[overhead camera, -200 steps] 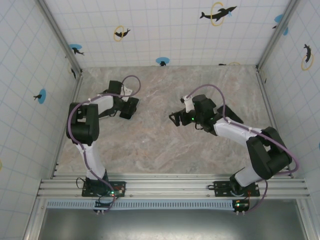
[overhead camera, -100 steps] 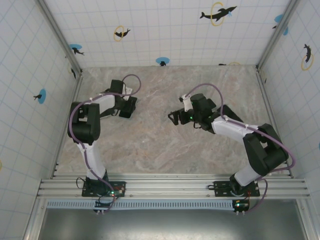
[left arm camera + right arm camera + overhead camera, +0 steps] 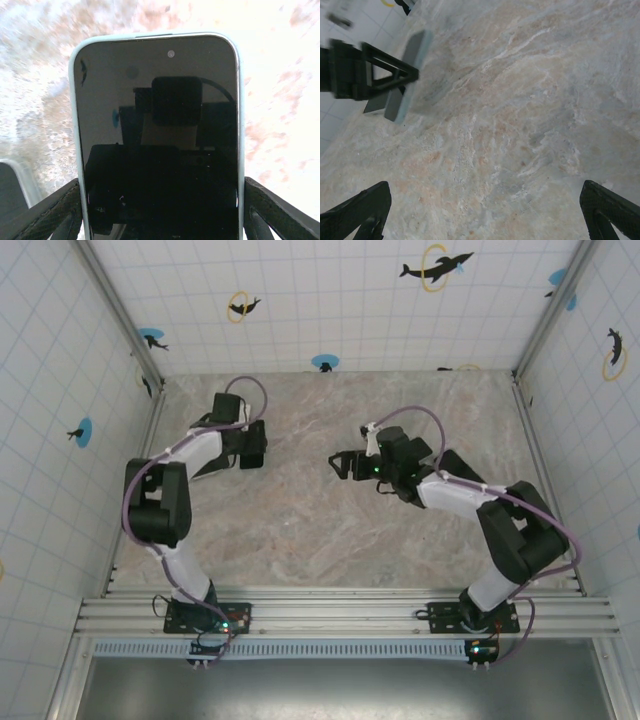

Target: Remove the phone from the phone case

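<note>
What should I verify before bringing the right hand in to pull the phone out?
1. Left hand closed on the sides of the phone case: ok.
2. Phone seated in the case, screen facing the left wrist camera: ok.
3. Right hand open and empty: ok.
4. Right hand lined up on the phone: not ok; it sits far upper left in the right wrist view.
5. Phone lifted off the table: ok.

Robot test cell, tiled walls (image 3: 330,300), marble tabletop (image 3: 300,530)
</note>
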`<state>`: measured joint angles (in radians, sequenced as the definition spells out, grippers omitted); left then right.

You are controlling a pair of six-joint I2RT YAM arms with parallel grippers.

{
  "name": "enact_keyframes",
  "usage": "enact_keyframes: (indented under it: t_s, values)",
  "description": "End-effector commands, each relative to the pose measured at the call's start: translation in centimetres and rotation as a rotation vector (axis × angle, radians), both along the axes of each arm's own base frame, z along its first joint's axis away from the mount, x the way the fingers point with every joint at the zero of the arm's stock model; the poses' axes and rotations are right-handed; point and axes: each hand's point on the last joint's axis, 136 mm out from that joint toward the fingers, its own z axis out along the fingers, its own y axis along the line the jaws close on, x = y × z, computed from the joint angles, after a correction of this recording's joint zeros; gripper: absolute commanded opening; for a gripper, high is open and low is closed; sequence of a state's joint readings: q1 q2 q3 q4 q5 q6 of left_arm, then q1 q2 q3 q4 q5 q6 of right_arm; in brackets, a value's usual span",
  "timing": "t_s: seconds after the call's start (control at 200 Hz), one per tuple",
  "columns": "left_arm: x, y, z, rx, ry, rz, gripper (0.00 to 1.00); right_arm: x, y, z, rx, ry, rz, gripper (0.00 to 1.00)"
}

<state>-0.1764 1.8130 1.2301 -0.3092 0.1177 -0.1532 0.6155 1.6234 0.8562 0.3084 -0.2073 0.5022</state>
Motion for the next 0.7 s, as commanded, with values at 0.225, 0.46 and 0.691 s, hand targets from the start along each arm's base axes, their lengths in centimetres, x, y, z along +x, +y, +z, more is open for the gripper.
enact_keyframes:
  t_s: [0.225,0.46,0.691]
  values:
    - [-2.1,-4.6,6.8,-0.271,-0.119,0.08,0.69,-0.4,5.6,2.5,0.176,-0.01,0.053,0.99]
    - [-4.1,-6.4,8.2,-0.363,-0.135,0.091,0.69,-1.1,9.5,3.1,0.235,0.008,0.145,0.9]
    - [-5.1,-7.3,8.8,-0.381,-0.143,0.085,0.7,-1.4,12.1,3.0,0.271,0.037,0.195,0.73]
